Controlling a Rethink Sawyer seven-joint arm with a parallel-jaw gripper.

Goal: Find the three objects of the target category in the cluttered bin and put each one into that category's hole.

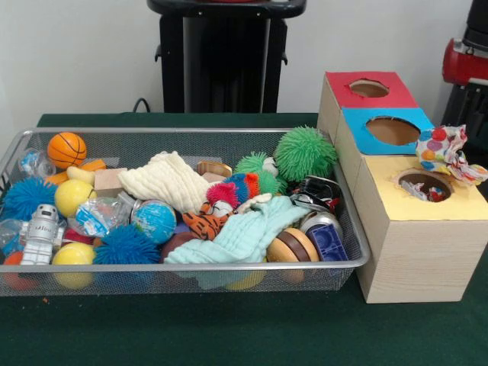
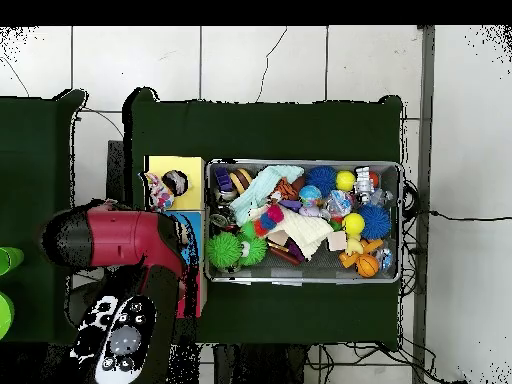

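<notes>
Spotted cloth point(image 1: 446, 149) sits limp beside the yellow hole point(image 1: 424, 184), right of frame. Mint cloth point(image 1: 244, 232) is lower centre in the bin point(image 1: 191, 131), soft and light, so I'd pinch a raised fold. Gripper's state I can't tell (hidden under the arm point(image 2: 130, 245)).

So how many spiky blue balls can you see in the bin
2 in the front view: one spiky blue ball at the bin's left end, another near the front wall beside the globe ball. More may be buried under the clutter.
</notes>
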